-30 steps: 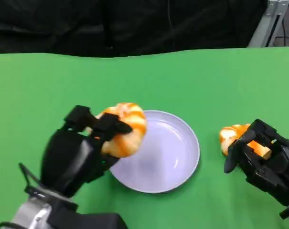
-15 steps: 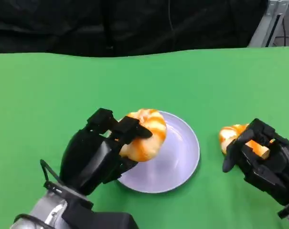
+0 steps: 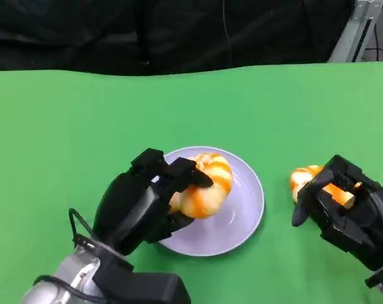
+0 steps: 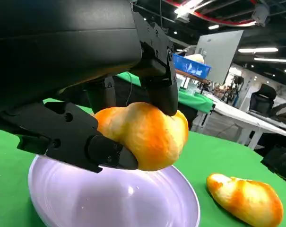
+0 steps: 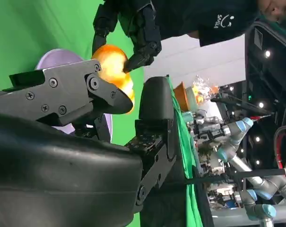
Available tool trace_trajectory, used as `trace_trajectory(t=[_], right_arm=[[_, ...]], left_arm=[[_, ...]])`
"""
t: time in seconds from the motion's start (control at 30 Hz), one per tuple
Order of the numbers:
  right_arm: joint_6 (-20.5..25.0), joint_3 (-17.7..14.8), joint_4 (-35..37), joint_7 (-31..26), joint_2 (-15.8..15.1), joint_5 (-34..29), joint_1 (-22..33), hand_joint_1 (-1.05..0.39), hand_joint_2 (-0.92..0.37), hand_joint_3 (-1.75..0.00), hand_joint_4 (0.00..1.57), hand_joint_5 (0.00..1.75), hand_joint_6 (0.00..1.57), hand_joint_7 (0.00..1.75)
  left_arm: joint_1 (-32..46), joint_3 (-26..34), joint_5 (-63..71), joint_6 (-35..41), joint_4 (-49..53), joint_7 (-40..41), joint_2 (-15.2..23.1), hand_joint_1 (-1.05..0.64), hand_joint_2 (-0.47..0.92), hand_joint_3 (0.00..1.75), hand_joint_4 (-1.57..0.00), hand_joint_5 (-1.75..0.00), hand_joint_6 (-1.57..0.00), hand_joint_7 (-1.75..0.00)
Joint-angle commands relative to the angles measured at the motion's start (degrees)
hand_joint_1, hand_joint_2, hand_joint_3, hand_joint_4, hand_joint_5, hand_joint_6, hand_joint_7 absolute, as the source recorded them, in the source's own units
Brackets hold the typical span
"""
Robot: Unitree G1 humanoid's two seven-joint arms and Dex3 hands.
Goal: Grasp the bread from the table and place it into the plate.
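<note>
On green table (image 3: 64,120), lavender plate (image 3: 242,218), black backdrop (image 3: 147,31)

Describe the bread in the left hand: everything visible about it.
The bread is a rounded, glossy bun, golden orange with paler streaks, soft-looking and whole. The left hand grips it, fingers over its top and a finger beneath. It hangs over the lilac plate, and the left wrist view shows a gap between bread and plate, so it is not yet set down.

Green table cloth (image 3: 254,101), black curtain (image 3: 147,31) behind; ceiling strip lights (image 4: 265,48), white tables (image 4: 237,116), office chair (image 4: 258,101)
</note>
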Motion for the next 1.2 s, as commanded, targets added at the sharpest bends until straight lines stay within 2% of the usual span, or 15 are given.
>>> trace_trajectory(t=[0.03, 0.47, 0.5, 0.57, 0.73, 0.77, 0.8, 0.83, 0.97, 1.2], right_arm=[[-0.3, -0.2, -1.0, -0.4, -0.5, 0.0, 0.4, -0.02, -0.84, -0.76, 0.60, 1.75, 0.54, 1.45], [0.1, 0.0, -1.7, -0.6, -0.5, 0.2, 0.7, -0.02, -0.83, -0.81, 0.59, 1.75, 0.51, 1.49], [0.2, 0.0, -1.8, -0.7, -0.4, 0.2, 0.7, -0.02, -0.82, -0.81, 0.59, 1.75, 0.50, 1.50], [0.2, 0.1, -2.0, -0.8, -0.4, 0.2, 0.8, -0.02, -0.82, -0.81, 0.59, 1.75, 0.50, 1.50], [0.2, 0.2, -2.1, -1.1, -0.3, 0.1, 0.9, -0.02, -0.81, -0.83, 0.59, 1.75, 0.50, 1.51], [0.1, 0.2, -2.0, -1.2, -0.2, 0.0, 0.8, -0.02, -0.80, -0.84, 0.60, 1.75, 0.50, 1.53], [0.1, 0.2, -2.0, -1.3, -0.2, 0.0, 0.8, -0.02, -0.80, -0.85, 0.60, 1.75, 0.49, 1.53], [0.1, 0.2, -2.0, -1.4, -0.2, -0.1, 0.8, -0.02, -0.80, -0.85, 0.60, 1.75, 0.49, 1.53], [0.3, 0.3, -2.0, -1.4, -0.2, 0.2, 0.7, -0.03, -0.79, -0.86, 0.60, 1.75, 0.49, 1.54], [0.2, 0.3, -2.2, -1.3, -0.1, 0.3, 0.7, -0.03, -0.79, -0.88, 0.60, 1.75, 0.48, 1.54]], left_arm=[[-1.7, -0.2, -1.4, -1.3, 2.3, -1.1, 0.1, -0.11, 0.92, 0.26, -0.42, -1.59, -0.52, -1.20], [-3.3, -0.5, -1.8, -2.9, 6.8, -1.2, 0.0, -0.13, 0.92, 0.31, -0.42, -1.55, -0.50, -1.19], [-3.4, -0.5, -1.9, -2.9, 7.1, -1.4, 0.1, -0.14, 0.92, 0.24, -0.49, -1.30, -0.59, -0.94], [-3.5, -0.5, -2.1, -2.9, 7.4, -1.7, 0.1, -0.14, 0.92, 0.20, -0.55, -1.14, -0.68, -0.74], [-3.6, -0.6, -2.1, -2.6, 7.5, -2.3, 0.3, -0.14, 0.92, 0.18, -0.57, -1.08, -0.71, -0.66], [-3.6, -0.6, -2.0, -2.3, 7.3, -2.9, 0.5, -0.20, 0.92, 0.17, -0.65, -0.70, -0.77, -0.37], [-3.6, -0.6, -2.0, -2.1, 7.2, -3.3, 0.6, -0.22, 0.92, 0.17, -0.75, -0.44, -0.83, -0.18], [-3.6, -0.6, -2.0, -2.0, 7.2, -3.6, 0.6, -0.22, 0.92, 0.17, -0.78, -0.35, -0.86, -0.11], [-3.6, -0.4, -1.8, -1.3, 6.9, -4.6, 0.9, -0.31, 0.92, 0.22, -0.79, -0.10, -0.79, -0.01], [-3.6, -0.7, -0.6, 0.5, 6.1, -4.5, 1.2, -0.50, 0.92, 0.32, -0.74, -0.02, -0.72, 0.00]])
